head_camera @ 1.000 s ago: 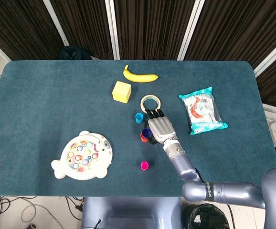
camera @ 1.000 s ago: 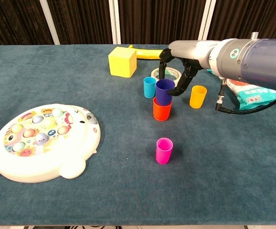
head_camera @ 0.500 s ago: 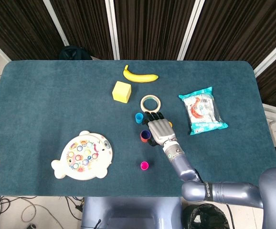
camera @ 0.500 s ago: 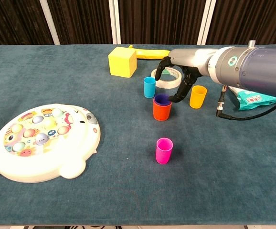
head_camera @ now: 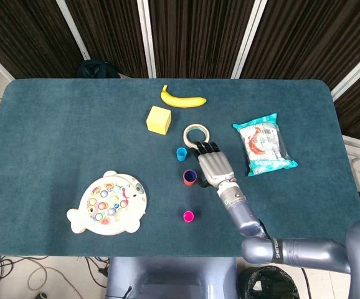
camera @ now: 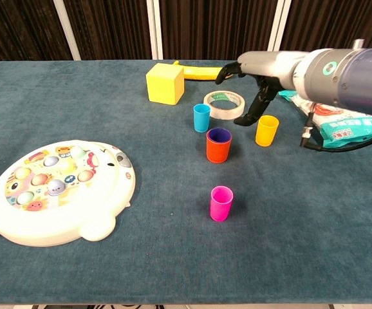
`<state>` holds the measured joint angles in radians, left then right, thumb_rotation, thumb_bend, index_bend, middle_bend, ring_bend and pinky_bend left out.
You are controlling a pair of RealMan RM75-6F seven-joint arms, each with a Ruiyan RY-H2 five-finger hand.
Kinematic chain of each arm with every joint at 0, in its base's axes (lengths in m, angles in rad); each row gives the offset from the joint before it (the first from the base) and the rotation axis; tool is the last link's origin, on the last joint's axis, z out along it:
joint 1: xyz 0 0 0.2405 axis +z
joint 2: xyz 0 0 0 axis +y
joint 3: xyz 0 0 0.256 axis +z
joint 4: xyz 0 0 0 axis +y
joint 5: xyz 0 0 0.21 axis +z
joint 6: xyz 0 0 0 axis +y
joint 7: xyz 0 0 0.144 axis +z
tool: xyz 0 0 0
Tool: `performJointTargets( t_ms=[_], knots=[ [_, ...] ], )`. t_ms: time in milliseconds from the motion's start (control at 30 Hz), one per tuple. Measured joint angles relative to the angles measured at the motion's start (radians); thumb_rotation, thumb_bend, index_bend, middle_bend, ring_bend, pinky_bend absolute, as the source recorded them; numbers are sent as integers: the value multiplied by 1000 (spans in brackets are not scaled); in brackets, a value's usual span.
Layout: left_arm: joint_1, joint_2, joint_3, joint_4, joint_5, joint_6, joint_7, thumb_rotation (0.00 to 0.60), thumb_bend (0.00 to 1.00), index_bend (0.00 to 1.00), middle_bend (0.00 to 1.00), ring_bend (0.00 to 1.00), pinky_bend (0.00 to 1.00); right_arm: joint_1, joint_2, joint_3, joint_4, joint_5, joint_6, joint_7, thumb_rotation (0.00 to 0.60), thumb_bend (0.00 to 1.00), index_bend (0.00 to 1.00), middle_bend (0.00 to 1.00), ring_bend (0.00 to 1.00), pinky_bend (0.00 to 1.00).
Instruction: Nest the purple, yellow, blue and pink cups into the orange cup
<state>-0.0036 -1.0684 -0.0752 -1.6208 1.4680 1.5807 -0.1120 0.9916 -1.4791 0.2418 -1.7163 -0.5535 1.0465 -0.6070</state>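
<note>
Purple plastic cup [camera: 219,135] sits nested in orange plastic cup [camera: 218,147]; right hand [camera: 253,87], apparently released, hovers just beside it.

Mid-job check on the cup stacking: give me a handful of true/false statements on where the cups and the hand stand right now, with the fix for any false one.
1. The purple cup sits inside the orange cup. True.
2. The right hand holds the yellow cup. False: the hand holds nothing, its fingers apart above and beside that cup, which stands on the table.
3. The blue cup is nested in the orange cup. False: it stands alone on the table, beside the tape roll.
4. The pink cup stands by itself, nearer the chest camera than the orange cup. True.
5. The left hand hovers over the fish toy. False: no left hand shows in either view.
</note>
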Motion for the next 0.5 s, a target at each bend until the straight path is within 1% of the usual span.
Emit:
performJointTargets(
  t_ms=[167,300,500],
  knots=[
    [-1,-1,1,-1,7,3,7,600,304,35,53,0,0,-33,54,-13,-34,-18,28,11,600,398,146,0,43,61],
    [0,-2,1,-4,8,6,10,600,304,35,53,0,0,-61,92,-29,-47,-27,35,26,600,397,170,0,43,61],
    [2,-1,3,-7,9,7,17,600,304,35,53,0,0,-75,100,-52,-17,-34,2,43,600,398,188,0,43,61]
  ],
)
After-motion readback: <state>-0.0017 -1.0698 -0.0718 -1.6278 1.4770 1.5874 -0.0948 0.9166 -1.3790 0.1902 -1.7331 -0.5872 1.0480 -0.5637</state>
